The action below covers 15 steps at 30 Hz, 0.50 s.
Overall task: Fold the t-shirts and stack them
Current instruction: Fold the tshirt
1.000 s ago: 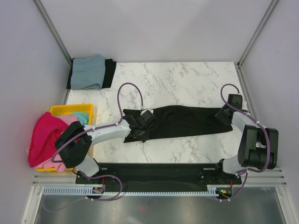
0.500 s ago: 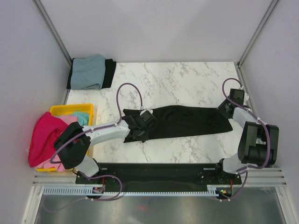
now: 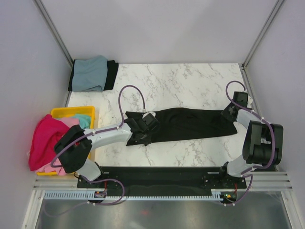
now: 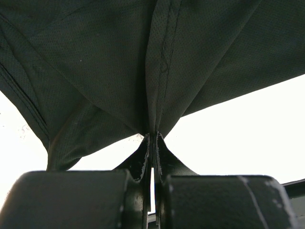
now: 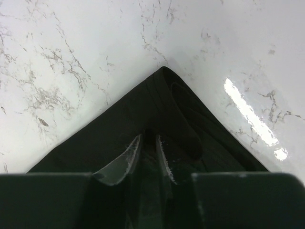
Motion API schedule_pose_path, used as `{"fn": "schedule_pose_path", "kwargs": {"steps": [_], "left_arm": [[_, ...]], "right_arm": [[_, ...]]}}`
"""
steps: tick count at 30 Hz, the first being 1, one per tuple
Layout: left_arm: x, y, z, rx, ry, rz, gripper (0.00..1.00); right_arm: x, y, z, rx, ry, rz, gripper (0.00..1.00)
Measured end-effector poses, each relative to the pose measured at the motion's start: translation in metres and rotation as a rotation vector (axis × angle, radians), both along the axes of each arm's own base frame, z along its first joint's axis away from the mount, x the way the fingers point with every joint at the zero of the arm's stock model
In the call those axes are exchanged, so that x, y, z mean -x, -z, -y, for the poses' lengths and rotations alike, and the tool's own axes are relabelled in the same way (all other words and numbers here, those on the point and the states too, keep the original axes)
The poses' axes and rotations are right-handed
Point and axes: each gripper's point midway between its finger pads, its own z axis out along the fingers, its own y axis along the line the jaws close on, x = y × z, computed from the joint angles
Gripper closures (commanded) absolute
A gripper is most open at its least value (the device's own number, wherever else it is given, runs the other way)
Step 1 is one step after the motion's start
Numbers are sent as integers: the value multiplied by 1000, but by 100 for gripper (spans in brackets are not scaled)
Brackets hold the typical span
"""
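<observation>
Two grippers sit at the ends of your large black t-shirt (image 3: 190, 124), which lies stretched in a long band across the middle of the marble table (image 3: 190, 81). Your left gripper (image 4: 152, 137) is clamped tight on a fold at its left end, the cloth fanning away from the fingertips. Your right gripper (image 5: 148, 143) sits over the right-hand corner, fingers a narrow gap apart; whether cloth is caught between them you cannot tell. A grey-blue t-shirt (image 3: 89, 74) lies folded on a second black t-shirt (image 3: 112, 74) at the far left corner.
</observation>
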Motion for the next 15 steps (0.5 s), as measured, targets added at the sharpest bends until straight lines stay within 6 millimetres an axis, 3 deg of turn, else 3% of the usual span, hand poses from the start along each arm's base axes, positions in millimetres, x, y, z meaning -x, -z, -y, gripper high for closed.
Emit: {"fn": "schedule_pose_path", "kwargs": {"steps": [2,3,4,15], "left_arm": [[1,1,-1,-2,0,-1,98],[1,1,-1,-2,0,-2,98],[1,1,-1,-2,0,-2,98],[0,-17,-6,-12,12,10,98]], "right_arm": [[1,1,-1,-2,-2,-1,88],[1,1,-1,-2,-3,-2,98],[1,2,-1,-1,-5,-3,100],[5,-4,-4,-18,-10,12,100]]}}
